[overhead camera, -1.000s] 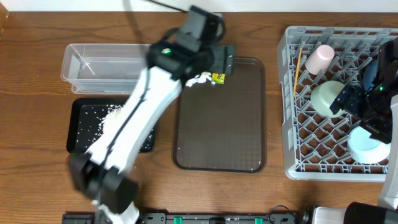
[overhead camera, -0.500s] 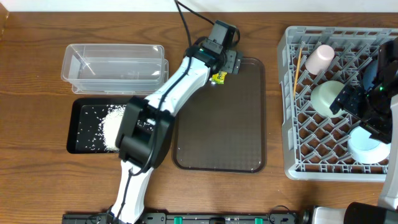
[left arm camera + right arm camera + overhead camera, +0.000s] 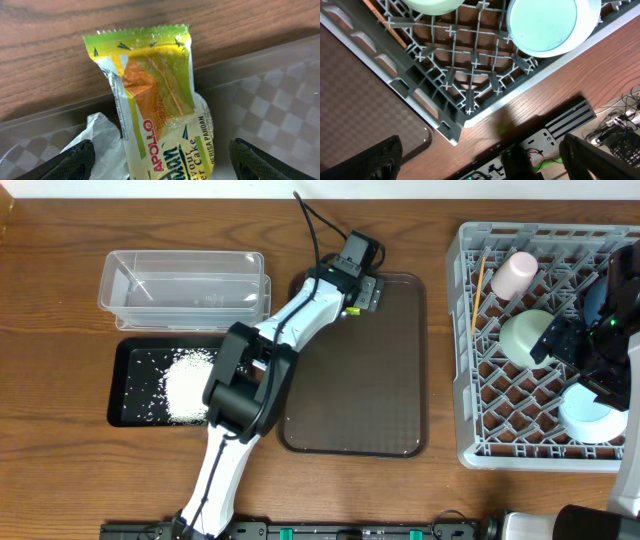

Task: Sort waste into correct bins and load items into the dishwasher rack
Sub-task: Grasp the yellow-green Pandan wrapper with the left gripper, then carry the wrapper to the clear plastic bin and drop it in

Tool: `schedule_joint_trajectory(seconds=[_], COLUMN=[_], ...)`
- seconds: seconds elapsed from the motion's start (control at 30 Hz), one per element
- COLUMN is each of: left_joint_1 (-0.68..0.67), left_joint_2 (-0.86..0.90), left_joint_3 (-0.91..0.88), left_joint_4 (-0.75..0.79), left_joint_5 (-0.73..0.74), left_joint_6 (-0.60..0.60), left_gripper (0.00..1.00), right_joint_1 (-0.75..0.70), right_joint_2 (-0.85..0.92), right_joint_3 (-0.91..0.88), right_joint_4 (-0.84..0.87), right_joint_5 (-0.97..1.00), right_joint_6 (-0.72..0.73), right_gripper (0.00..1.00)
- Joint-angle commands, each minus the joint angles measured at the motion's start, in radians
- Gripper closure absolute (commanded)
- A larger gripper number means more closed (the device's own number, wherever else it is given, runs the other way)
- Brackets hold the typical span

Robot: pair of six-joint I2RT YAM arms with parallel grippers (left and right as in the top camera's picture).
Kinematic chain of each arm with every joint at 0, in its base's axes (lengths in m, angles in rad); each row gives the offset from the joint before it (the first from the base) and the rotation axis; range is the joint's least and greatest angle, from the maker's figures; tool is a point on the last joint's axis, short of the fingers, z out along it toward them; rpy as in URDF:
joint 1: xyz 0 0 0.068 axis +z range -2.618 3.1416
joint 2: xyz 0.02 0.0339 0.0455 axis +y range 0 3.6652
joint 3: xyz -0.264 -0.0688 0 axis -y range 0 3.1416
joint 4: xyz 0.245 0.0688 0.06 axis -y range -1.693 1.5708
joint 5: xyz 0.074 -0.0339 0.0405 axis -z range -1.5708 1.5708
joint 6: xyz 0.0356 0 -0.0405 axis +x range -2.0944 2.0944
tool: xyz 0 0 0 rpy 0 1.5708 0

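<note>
A yellow-green snack wrapper (image 3: 155, 100) lies at the middle of the brown tray's far edge, partly over a crumpled white tissue (image 3: 100, 142). My left gripper (image 3: 160, 165) is open with a finger on each side of them; from overhead it (image 3: 352, 302) hides most of both. Rice (image 3: 185, 385) lies heaped in the black tray (image 3: 130, 355). The clear container (image 3: 180, 280) is behind it. The grey rack (image 3: 465, 360) holds a mint bowl (image 3: 522, 335), a light-blue bowl (image 3: 585, 415), a pink cup (image 3: 515, 275) and an orange stick (image 3: 480, 280). My right gripper (image 3: 585, 370) is open and empty above the rack. The dark-blue plate is partly hidden by my right gripper.
The brown serving tray (image 3: 370, 390) lies between the bins and the rack. The right wrist view shows the rack's front corner (image 3: 445, 100), the light-blue bowl (image 3: 545, 25), the brown tray's edge (image 3: 360, 100) and cables beyond the table's front edge.
My left arm has swung and its gripper has come down over the wrapper and tissue, hiding most of them from overhead. The right arm has not moved.
</note>
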Motion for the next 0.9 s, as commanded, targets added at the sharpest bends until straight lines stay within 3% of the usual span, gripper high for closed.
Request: schedule_joint_trajectory(seconds=[0.0,0.43,0.7,0.87], left_joint_1=[-0.012,-0.031,-0.031,-0.031], left_joint_2=[0.014,0.013,0.013,0.013], left_joint_3=[0.016,0.016,0.016,0.016], left_joint_4=[0.003,0.018,-0.005,-0.013], left_joint_5=[-0.016,-0.016,-0.016,-0.016], left_joint_6=[0.015,0.015,0.015,0.015], left_gripper=[0.12,0.20,0.47,0.73], right_joint_1=[-0.007,-0.007,-0.007,-0.007], right_joint_2=[-0.010,-0.010,-0.010,-0.010], right_joint_3=[-0.001,-0.001,-0.001,-0.001], right_joint_4=[0.002,0.002,0.002,0.002], right_joint_5=[-0.001,-0.001,-0.001,-0.001], right_joint_6=[0.018,0.018,0.018,0.018], right_gripper=[0.01,0.01,0.01,0.01])
